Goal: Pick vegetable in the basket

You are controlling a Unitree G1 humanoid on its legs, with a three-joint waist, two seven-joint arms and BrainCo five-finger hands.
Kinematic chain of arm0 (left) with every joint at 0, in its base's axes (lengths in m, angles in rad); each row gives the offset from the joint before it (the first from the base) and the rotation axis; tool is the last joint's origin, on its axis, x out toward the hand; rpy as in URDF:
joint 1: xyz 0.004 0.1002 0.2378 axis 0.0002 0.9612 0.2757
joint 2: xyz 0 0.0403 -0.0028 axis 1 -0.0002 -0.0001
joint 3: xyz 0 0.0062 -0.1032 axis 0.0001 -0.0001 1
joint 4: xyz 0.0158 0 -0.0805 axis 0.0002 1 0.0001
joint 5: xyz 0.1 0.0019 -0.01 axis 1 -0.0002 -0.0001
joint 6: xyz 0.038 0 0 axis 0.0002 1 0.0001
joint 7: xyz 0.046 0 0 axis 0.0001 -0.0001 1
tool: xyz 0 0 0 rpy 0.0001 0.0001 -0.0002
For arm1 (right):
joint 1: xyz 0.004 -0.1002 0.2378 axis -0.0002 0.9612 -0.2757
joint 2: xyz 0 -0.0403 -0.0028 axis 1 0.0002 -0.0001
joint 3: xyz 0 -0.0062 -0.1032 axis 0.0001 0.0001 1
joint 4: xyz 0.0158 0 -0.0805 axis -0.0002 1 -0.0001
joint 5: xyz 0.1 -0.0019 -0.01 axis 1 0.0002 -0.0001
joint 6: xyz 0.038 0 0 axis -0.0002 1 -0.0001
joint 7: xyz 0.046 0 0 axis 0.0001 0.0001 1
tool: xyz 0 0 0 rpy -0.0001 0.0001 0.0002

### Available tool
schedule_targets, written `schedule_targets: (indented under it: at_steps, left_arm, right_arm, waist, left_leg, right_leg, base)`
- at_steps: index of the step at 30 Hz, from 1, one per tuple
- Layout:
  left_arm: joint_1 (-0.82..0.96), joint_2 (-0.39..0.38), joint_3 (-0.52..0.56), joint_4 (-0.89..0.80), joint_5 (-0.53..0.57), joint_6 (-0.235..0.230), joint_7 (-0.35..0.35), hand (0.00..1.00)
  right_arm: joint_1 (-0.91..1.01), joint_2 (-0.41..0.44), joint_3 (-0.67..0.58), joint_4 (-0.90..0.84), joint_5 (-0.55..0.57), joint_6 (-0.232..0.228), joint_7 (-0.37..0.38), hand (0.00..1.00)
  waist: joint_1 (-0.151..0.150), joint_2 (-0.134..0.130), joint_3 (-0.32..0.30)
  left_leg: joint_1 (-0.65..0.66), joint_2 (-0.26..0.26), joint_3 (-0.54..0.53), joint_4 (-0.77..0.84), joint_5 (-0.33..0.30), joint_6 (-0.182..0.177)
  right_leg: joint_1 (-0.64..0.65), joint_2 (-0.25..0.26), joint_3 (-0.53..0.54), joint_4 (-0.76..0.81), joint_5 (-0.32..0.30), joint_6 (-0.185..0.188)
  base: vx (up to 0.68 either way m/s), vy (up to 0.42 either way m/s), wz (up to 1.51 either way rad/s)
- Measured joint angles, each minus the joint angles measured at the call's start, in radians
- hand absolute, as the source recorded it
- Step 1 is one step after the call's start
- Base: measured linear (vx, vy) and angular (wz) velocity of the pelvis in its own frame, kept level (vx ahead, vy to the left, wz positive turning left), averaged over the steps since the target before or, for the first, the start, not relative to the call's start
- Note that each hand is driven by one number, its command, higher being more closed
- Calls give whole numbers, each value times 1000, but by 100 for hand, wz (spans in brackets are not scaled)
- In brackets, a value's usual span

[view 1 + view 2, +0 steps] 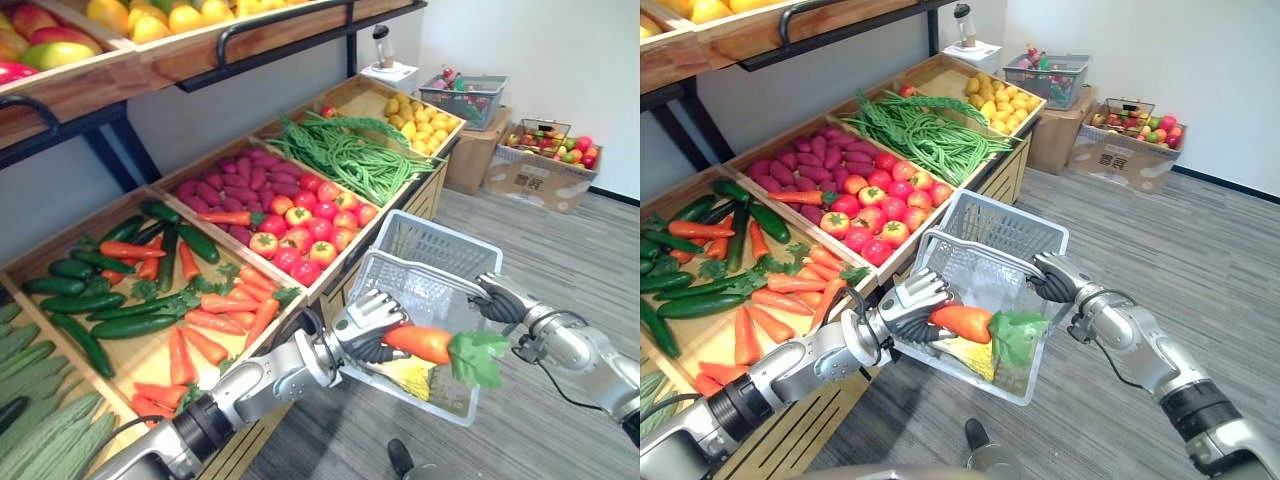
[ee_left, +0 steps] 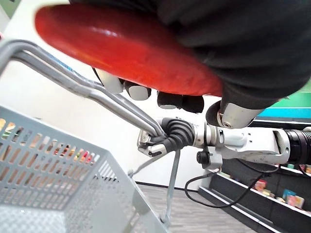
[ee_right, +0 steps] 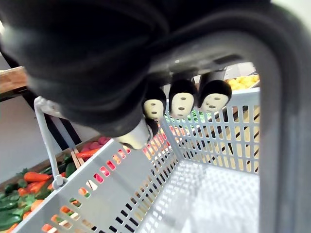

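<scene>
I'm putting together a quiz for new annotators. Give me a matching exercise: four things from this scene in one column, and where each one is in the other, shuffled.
Things:
1. carrot
2. basket
3. green beans
4. tomatoes

Places:
A. hanging by its handle from the right hand
B. on the stand, beside the yellow fruit
C. held in the left hand, over the basket
D. on the stand, next to the purple vegetables

Pairs: 1-C, 2-A, 3-B, 4-D
</scene>
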Motion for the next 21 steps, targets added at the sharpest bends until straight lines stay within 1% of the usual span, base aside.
schedule_targets:
  at_steps: [2,4,8,9,14,16,19,21]
  left_arm:
    - [-2,-1,-18,0,1,-1,-7,100]
    - [-4,-4,-23,0,2,-8,-16,100]
    - [-5,-4,-23,18,3,-8,-25,100]
    - [-4,-5,-23,33,3,-8,-25,100]
    - [-4,-12,-17,122,14,3,-26,100]
    - [-4,-39,-2,179,21,11,-26,100]
    - [-4,-56,10,241,26,15,-26,100]
    - [-4,-75,24,271,54,17,-26,100]
  right_arm:
    - [0,-27,23,-13,3,-4,13,100]
    - [0,-57,41,-22,3,-4,26,100]
    - [5,-97,45,-35,3,-4,60,100]
    - [5,-100,46,-38,3,-4,63,100]
    - [5,-107,46,-77,22,-17,68,100]
    - [5,-107,45,-83,42,-32,69,100]
    - [5,-107,45,-108,42,-35,69,100]
    - [5,-107,46,-111,43,-36,75,100]
  waist:
    - [-5,2,-1]
    - [-3,5,-3]
    - [-5,7,-5]
    - [-5,8,-7]
    - [-5,14,-13]
    - [-6,14,-15]
    - [-10,13,-16]
    - [-15,11,-17]
  left_leg:
    - [1,6,7,13,-8,-2]
    - [2,11,19,27,-15,-6]
    - [2,14,25,35,-18,-10]
    - [2,16,26,37,-22,-15]
    - [2,21,45,50,-28,-17]
    - [3,21,49,54,-31,-19]
    - [2,23,52,62,-37,-18]
    - [2,22,53,63,-40,-18]
  right_leg:
    - [-1,4,4,2,0,0]
    - [-6,9,15,8,0,0]
    - [-8,12,24,13,1,1]
    - [-8,13,25,14,1,1]
    - [-16,20,41,17,3,4]
    - [-17,21,47,17,4,6]
    - [-17,22,52,17,5,7]
    - [-17,22,54,17,5,7]
  base:
    - [-44,-32,-19]
    - [-47,-28,-15]
    - [-44,-26,-5]
    - [-57,-38,-5]
    - [-44,-33,-9]
    - [-37,-27,-8]
    - [-27,-19,-4]
    - [0,0,0]
